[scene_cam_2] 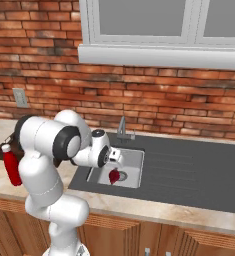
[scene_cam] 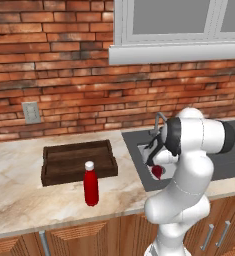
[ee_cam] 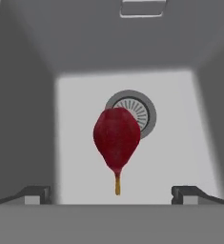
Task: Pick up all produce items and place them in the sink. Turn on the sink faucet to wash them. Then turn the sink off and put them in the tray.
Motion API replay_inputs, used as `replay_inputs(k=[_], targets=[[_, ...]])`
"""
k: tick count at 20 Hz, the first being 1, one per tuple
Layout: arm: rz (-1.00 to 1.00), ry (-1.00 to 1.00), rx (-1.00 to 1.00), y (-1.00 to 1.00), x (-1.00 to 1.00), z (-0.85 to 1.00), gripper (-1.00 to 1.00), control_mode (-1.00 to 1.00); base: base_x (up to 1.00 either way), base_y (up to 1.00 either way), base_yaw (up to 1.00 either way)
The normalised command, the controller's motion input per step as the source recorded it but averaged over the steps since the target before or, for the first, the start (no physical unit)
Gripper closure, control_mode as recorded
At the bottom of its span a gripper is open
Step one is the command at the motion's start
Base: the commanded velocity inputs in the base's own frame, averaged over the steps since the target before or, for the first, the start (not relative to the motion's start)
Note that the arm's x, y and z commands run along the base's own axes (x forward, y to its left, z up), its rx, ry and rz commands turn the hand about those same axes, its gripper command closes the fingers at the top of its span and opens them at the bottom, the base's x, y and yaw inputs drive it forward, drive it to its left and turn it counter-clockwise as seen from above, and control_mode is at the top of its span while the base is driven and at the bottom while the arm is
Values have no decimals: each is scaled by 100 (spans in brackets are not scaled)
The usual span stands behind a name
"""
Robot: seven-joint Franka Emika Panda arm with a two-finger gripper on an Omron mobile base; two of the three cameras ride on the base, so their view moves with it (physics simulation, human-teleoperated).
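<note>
My gripper (ee_cam: 111,193) hangs wide open and empty over the sink (ee_cam: 75,143), where the dark-red produce item (ee_cam: 116,136) lies loose on the basin floor partly over the drain (ee_cam: 143,110), ready, I judge, for washing.

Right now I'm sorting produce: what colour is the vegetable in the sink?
Dark red vegetable with a yellowish tip; clearest in the hand view.

Arm folded forward and down — pincer (ee_cam: 111,191) spread wide, its 2 fingertips (ee_cam: 35,193) apart, gripping nothing.
</note>
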Motion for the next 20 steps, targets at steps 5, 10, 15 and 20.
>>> replay_inputs(k=[5,10,15,20], targets=[[-1,0,0,-1,13,-28,-100,-100,0,0,0],[-2,0,0,-12,-3,-28,-100,-100,0,0,0],[-6,0,0,-17,-19,-20,-100,-100,0,0,0],[-6,0,2,-24,-33,-18,-100,-100,0,0,0]])
